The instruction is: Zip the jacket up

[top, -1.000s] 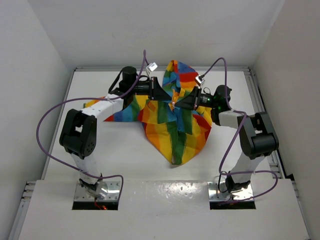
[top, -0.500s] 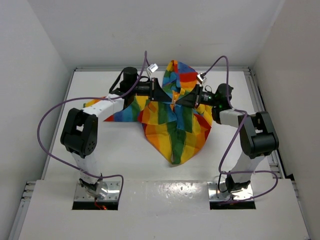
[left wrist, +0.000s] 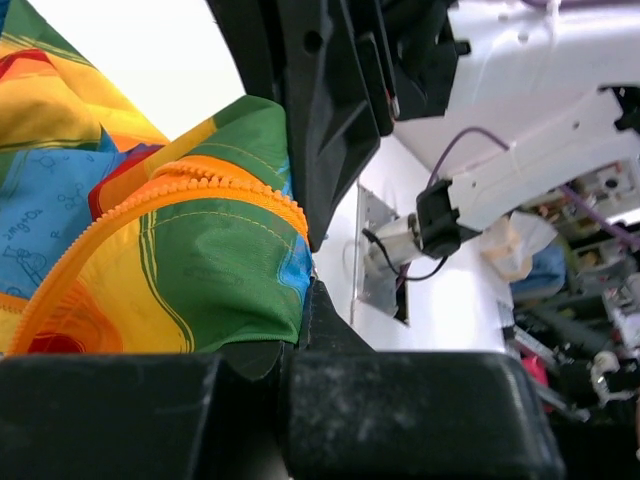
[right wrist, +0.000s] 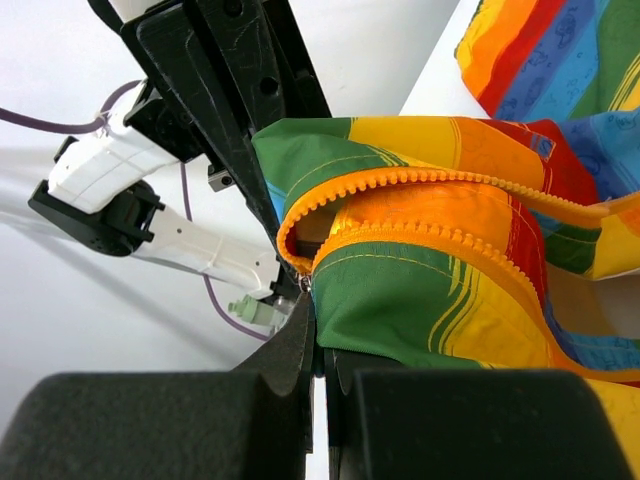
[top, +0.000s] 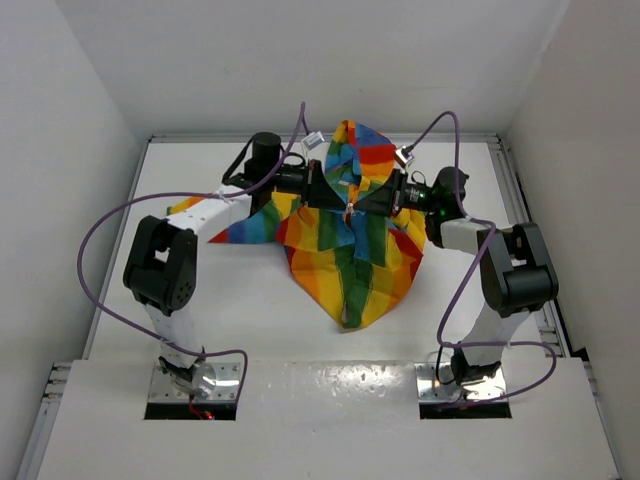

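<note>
The rainbow-striped jacket (top: 355,250) lies bunched at the middle of the table, its hood end raised toward the back. My left gripper (top: 335,196) and right gripper (top: 358,203) meet over it from either side, fingertips almost touching. In the left wrist view my left gripper (left wrist: 305,290) is shut on the jacket's green hem (left wrist: 215,290), just below the orange zipper teeth (left wrist: 190,185). In the right wrist view my right gripper (right wrist: 318,335) is shut on the other green hem (right wrist: 400,300), below its orange zipper (right wrist: 420,235). The zipper's two sides are open but held close together.
White walls enclose the table (top: 230,310) at the back and both sides. A jacket sleeve (top: 190,207) lies under my left arm. Purple cables (top: 100,230) loop from both arms. The arm bases (top: 195,380) stand at the near edge.
My left gripper has moved only slightly, bringing its hem with it. The jacket's middle has bunched a little closer. The right arm has hardly moved.
</note>
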Controlling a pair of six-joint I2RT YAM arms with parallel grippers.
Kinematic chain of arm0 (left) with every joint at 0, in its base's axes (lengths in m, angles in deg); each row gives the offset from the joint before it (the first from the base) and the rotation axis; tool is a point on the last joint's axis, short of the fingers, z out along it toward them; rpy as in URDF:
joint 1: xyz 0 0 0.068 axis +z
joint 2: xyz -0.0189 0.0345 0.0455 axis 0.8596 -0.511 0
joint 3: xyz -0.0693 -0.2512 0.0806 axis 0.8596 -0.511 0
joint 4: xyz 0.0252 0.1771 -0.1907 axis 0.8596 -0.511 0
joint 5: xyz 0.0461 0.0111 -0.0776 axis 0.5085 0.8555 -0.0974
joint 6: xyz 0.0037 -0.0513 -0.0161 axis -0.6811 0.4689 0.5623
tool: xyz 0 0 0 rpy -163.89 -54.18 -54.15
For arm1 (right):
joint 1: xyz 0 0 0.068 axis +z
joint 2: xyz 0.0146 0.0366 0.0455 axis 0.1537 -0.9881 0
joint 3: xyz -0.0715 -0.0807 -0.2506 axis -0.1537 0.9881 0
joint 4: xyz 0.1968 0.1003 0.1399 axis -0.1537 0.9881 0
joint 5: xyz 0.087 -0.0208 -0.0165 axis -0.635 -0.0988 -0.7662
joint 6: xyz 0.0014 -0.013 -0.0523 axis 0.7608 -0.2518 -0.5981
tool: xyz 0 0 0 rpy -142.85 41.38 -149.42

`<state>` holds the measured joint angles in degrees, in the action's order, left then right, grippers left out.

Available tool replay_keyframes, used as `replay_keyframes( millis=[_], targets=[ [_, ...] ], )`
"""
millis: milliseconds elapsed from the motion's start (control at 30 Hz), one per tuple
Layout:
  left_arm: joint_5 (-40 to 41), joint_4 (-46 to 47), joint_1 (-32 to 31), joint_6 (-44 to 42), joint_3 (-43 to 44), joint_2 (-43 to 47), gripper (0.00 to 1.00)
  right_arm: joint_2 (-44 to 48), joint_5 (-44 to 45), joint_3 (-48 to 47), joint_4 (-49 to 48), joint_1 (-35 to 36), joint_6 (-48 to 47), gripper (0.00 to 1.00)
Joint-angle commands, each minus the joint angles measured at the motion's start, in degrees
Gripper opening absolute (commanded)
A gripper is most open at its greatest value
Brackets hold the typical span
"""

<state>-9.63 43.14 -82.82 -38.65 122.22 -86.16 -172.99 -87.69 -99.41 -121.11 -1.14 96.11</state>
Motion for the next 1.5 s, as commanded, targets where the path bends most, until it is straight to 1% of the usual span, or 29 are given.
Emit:
replay_keyframes(
  millis=[0, 233, 367, 433, 467, 567, 667, 733, 767, 833, 967, 1000, 1100, 1167, 1467],
  targets=[
    [-6.57, -6.66, -1.94, -6.45, 1.36, 0.23, 0.0, 0.16, 4.19, -2.26, -4.97, -1.2, -0.43, 0.0],
    [-7.98, -7.98, -1.94, -6.45, 1.36, -1.0, 0.0, 0.42, 4.36, -2.79, -5.85, -1.11, 0.54, 0.0],
    [-6.14, -7.02, -1.94, -5.4, 0.31, -1.0, 0.0, 1.03, 4.45, -1.56, -6.46, -1.11, 0.89, 0.0],
    [-6.14, -5.17, -1.41, -3.99, -0.48, -1.0, 0.05, 1.56, 4.54, -0.77, -6.55, -0.94, 1.07, 0.0],
    [-6.14, -5.16, -1.41, -3.12, -1.09, -1.0, 0.12, 1.56, 4.45, -0.33, -6.9, -0.94, 1.15, 0.0],
    [-6.14, -3.58, -1.41, -1.8, -1.1, -1.0, 0.18, 2.09, 4.8, 0.72, -7.6, -1.02, 1.85, 0.0],
    [-5.53, -1.74, -1.41, -0.22, -1.62, -0.47, 0.21, 2.7, 4.98, 1.87, -8.4, -0.67, 2.47, 0.0],
    [-5.0, -1.13, -1.41, -0.21, -1.62, -0.47, 0.21, 3.23, 5.06, 2.83, -9.01, -1.89, 2.47, 0.0],
    [-4.99, -0.6, -1.41, 0.31, -1.62, 0.14, 0.21, 3.41, 5.07, 3.1, -9.36, -0.42, 2.65, 0.0],
    [-3.59, -0.07, -1.41, 0.32, -1.62, 0.14, 0.21, 3.93, 5.06, 4.06, -9.54, -0.5, 2.91, 0.0],
    [-1.4, -0.07, -1.41, 1.46, -2.15, 0.67, 0.35, 4.11, 5.06, 4.59, -11.12, -0.41, 3.96, 0.0],
    [-1.39, -0.07, -1.41, 1.46, -2.15, 0.67, 0.43, 4.02, 4.98, 4.77, -11.21, -0.5, 4.23, 0.0],
    [0.19, -0.07, -1.41, 1.46, -2.15, 0.67, 0.49, 4.2, 4.98, 4.86, -11.91, -0.5, 4.49, 0.0],
    [0.19, -0.07, -1.41, 1.99, -2.15, 0.67, 0.5, 4.29, 4.89, 5.03, -12.53, -0.5, 4.93, 0.0],
    [0.19, 3.88, -1.41, 5.94, -1.02, 0.14, 0.49, 4.29, 4.8, 6.09, -14.11, -0.41, 5.99, 0.0]
  ],
)
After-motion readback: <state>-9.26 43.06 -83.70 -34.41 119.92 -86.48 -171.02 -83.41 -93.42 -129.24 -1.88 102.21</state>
